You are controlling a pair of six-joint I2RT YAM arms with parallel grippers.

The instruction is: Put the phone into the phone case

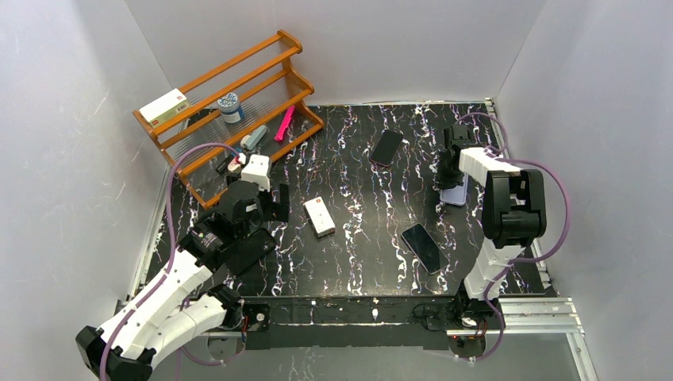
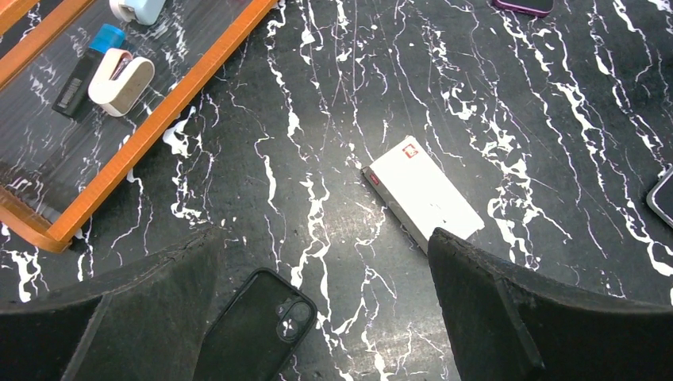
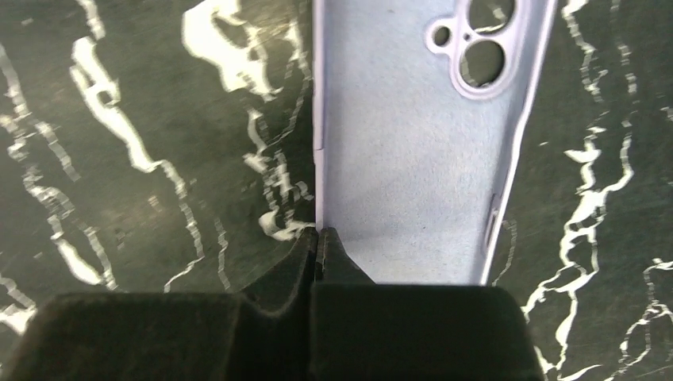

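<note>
Grip on the case is the step in hand: my right gripper (image 3: 319,238) is pinched shut on the thin side wall of the lilac phone case (image 3: 413,159). The case lies open side up on the black marbled table (image 1: 357,262), near its right edge, and nothing is inside it. A black phone (image 1: 423,248) lies flat in front of my right base, well apart from the case, and a second dark phone (image 1: 386,148) lies farther back. I judge that one of these two must go in. My left gripper (image 2: 325,238) hangs wide open and holds nothing, above a black item (image 2: 258,325) with a camera cut-out; phone or case, I cannot tell. A white box (image 2: 421,194) lies near it. The next move, I think, calls for bringing the case and a phone together without the soft wall slipping out of my pinch.
</note>
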